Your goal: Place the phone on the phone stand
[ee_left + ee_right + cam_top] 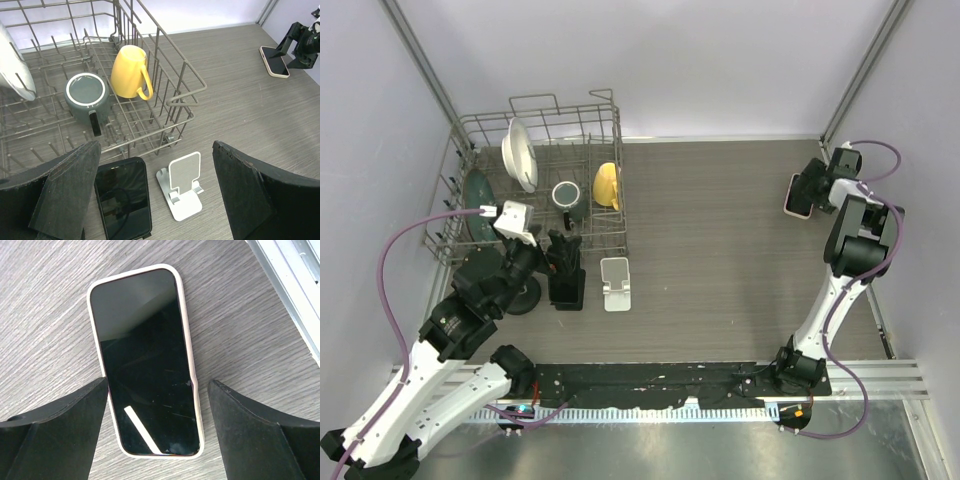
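A white phone stand (616,284) (182,185) stands on the table in front of the dish rack, with nothing on it. A black phone (567,285) (123,197) lies flat just left of it. My left gripper (563,258) (156,150) hovers open high above the black phone, pointing nearly level. At the far right lies a phone in a white case (799,195) (274,61) (145,360), screen up. My right gripper (812,185) (158,385) is low over it, open, one finger on each long side, apart from the case.
A wire dish rack (460,125) (187,95) at the back left holds a yellow mug (607,184) (130,71), a grey mug (567,194) (87,92) and plates (520,153). A metal rail (290,285) runs close to the right of the white-cased phone.
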`<state>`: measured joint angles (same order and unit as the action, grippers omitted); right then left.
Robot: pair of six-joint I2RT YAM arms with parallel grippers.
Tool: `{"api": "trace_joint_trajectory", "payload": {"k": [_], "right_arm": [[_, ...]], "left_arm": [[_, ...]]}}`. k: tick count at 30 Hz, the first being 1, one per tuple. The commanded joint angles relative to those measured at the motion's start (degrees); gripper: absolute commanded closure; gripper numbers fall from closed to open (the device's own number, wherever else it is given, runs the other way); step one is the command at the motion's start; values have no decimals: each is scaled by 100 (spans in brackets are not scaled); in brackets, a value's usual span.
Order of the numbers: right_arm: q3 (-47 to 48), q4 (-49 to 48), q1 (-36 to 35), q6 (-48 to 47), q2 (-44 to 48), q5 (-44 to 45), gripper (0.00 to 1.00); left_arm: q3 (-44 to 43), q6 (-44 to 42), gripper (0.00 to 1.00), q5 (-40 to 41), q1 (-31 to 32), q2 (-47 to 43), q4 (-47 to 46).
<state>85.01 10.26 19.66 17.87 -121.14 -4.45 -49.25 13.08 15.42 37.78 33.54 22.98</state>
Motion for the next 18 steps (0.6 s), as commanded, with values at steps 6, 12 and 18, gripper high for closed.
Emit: {"api": "trace_joint_trajectory", "payload": {"k": [6, 12, 18], "right_arm": [[824, 907, -366, -539, -410, 630, 14], [1113, 1196, -375, -556, -630, 524, 14], [1552, 1759, -445, -688, -893, 672, 14]], "left_arm": [[12, 28, 2, -39, -16, 30, -198], [4, 28, 2, -4, -16, 30, -198], [4, 28, 2, -4, -16, 56, -198]]}}
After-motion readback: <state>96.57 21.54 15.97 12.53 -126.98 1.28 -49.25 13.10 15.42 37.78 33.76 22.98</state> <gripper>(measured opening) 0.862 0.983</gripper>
